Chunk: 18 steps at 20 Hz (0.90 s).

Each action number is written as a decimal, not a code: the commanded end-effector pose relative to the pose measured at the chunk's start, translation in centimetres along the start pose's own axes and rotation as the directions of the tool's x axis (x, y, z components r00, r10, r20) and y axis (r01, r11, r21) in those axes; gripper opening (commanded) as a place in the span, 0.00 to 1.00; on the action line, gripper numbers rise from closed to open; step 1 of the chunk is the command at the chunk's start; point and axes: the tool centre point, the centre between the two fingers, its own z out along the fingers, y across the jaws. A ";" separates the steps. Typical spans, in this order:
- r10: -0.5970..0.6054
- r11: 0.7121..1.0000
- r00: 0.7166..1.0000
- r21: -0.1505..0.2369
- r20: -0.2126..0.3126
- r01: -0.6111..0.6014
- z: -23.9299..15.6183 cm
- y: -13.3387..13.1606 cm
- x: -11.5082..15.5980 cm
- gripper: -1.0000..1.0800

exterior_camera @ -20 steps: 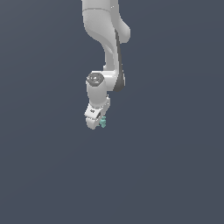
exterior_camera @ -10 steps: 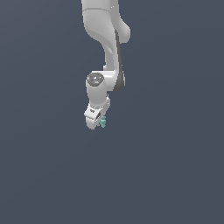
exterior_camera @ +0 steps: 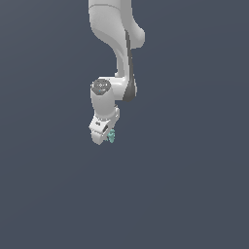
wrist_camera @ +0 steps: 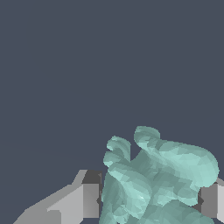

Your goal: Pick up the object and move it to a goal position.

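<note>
The object (exterior_camera: 112, 136) is a tiny teal-green knobbly piece, sticking out at the tip of my white gripper (exterior_camera: 106, 138) in the exterior view. The wrist view shows the object (wrist_camera: 162, 175) large and lumpy, with rounded prongs, wedged between my two grey fingers (wrist_camera: 89, 199). My gripper (wrist_camera: 151, 201) is shut on it, one pad on each side. The arm hangs down from above against the plain dark grey background, and no surface shows under the object.
The arm with the held object has shifted very slightly, hardly at all. The grip is unchanged.
</note>
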 end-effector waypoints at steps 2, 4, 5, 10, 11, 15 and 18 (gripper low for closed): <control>0.000 1.000 1.000 0.000 -0.001 0.000 -1.3 1.6 -0.8 0.00; 0.000 1.000 1.000 0.000 -0.001 0.000 -2.3 2.7 -1.4 0.00; 0.000 1.000 1.000 0.000 -0.001 0.000 -2.8 3.3 -1.7 0.00; 0.000 1.000 1.000 0.000 -0.001 0.000 -5.5 6.7 -3.4 0.00; 0.000 1.000 1.000 0.000 -0.001 0.000 -6.1 7.4 -3.8 0.00; 0.000 1.000 1.000 0.000 -0.001 0.000 -8.1 9.9 -5.0 0.00; 0.000 1.000 1.000 0.000 -0.001 0.000 -9.1 11.3 -5.6 0.00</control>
